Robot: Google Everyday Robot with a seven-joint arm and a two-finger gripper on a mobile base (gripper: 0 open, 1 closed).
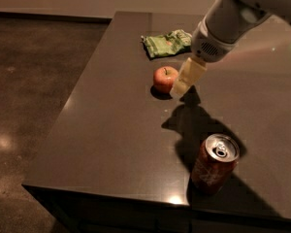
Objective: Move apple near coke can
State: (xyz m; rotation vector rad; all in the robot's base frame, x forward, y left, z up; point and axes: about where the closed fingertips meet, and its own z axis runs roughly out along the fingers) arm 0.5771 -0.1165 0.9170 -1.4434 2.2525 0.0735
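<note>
Apple (164, 78) mid-table, well apart from coke can (215, 163) at near right. Gripper (186, 77) just right of apple; fully open. Risk: off-centre contact rolls apple left toward table (102, 130) edge.

Grn snack bag (167, 42) flat on dk tabletop (111, 144), far end.

Dark table (111, 130): apple (163, 77), coke can (213, 168), green snack bag (167, 43); hand (181, 85) beside apple.
</note>
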